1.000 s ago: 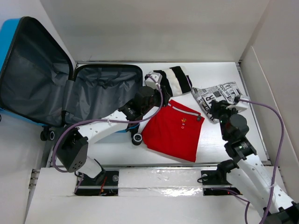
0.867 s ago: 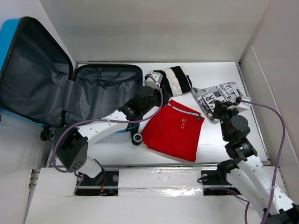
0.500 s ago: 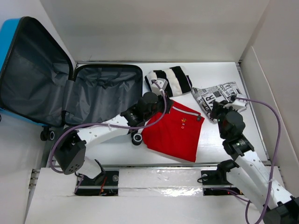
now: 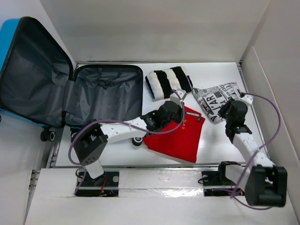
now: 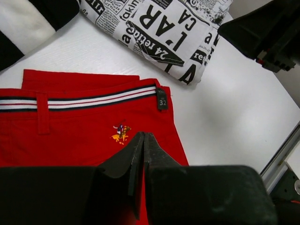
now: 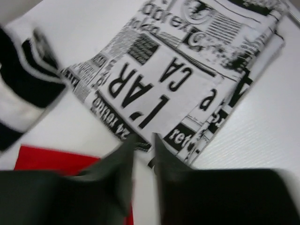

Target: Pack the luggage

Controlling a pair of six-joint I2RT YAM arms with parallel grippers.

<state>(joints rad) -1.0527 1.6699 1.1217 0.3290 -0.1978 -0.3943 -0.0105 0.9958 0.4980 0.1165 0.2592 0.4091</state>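
Red shorts tagged "32" lie under the closed, empty left claw; right claw slightly parted.

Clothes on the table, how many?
3: a black-and-white striped one behind, a red one in the middle, a newsprint one on the right. None shows inside the luggage.

Luggage: bright-blue hard shell, open wide, dark grey lining exposed, lid raised at table's far-left, wheels nearside.

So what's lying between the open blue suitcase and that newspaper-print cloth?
The top view shows a folded black-and-white striped garment between the suitcase and the newspaper-print cloth; the red garment lies just nearer the arms.
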